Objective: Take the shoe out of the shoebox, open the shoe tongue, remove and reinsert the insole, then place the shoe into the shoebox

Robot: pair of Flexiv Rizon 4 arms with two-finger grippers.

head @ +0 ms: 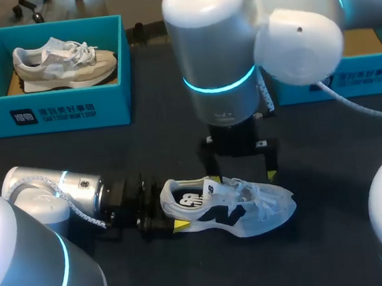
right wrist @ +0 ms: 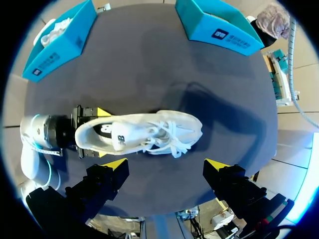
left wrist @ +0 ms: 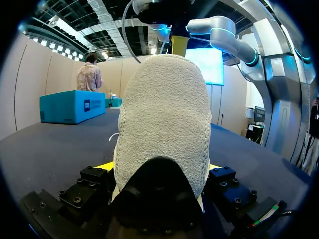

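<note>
The left gripper (head: 163,216) is clamped on the heel of the white mesh sneaker (head: 231,210), laid on the dark table (head: 329,170) under the wide-spread right gripper (right wrist: 166,164); unboxing is judged done, tongue, insole and reboxing outstanding.

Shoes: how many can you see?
2. A beige shoe in the left blue shoebox; a white shoe on the table, heel in the left gripper. The other box's inside is hidden.

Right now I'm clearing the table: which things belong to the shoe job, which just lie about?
Job: white mesh sneaker with navy logo; left end effector gripping its heel; open right end effector above it; probably the teal cardboard shoebox at right.
Lying about: beige sneaker, in the other teal shoebox.
</note>
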